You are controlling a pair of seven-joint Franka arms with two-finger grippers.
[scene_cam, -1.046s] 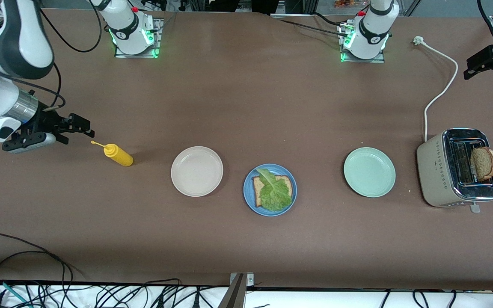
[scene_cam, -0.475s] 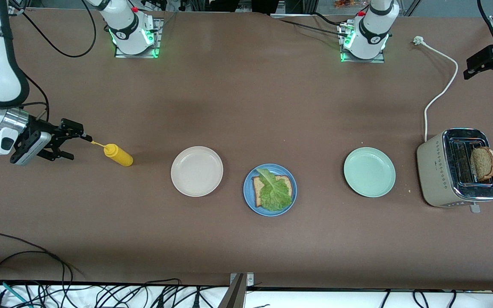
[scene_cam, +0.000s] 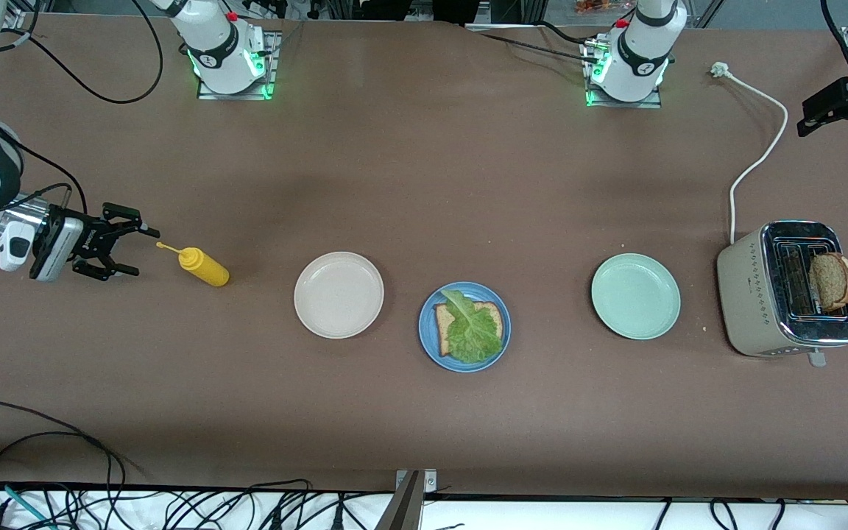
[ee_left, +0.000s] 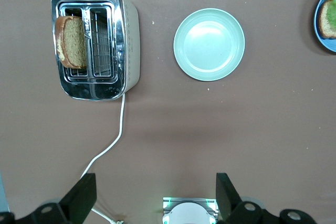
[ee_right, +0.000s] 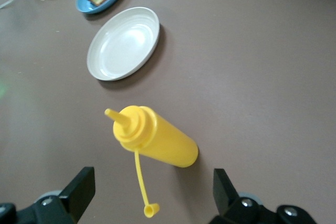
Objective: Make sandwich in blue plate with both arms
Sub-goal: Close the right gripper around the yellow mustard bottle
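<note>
The blue plate (scene_cam: 430, 340) sits mid-table and holds one brown bread slice (scene_cam: 496, 314) with a green lettuce leaf (scene_cam: 470, 330) on top. A second bread slice (scene_cam: 832, 280) stands in the toaster (scene_cam: 755, 294), also seen as the bread slice (ee_left: 71, 41) in the left wrist view. My right gripper (scene_cam: 135, 250) is low at the right arm's end of the table. It is open and empty, just off the nozzle end of the yellow squeeze bottle (scene_cam: 205, 267). My left gripper (ee_left: 155, 184) hangs high over the table near its base, open and empty.
The yellow bottle (ee_right: 155, 137) lies on its side with its tethered cap (ee_right: 151, 211) off. A cream-white plate (scene_cam: 338, 294) and a mint-green plate (scene_cam: 635, 296) flank the blue one. The toaster's white cord (scene_cam: 759, 143) runs toward the left arm's base.
The right arm has swung outward and its gripper has turned and dropped to line up with the bottle's nozzle end. The left arm, plates and food have not moved.
</note>
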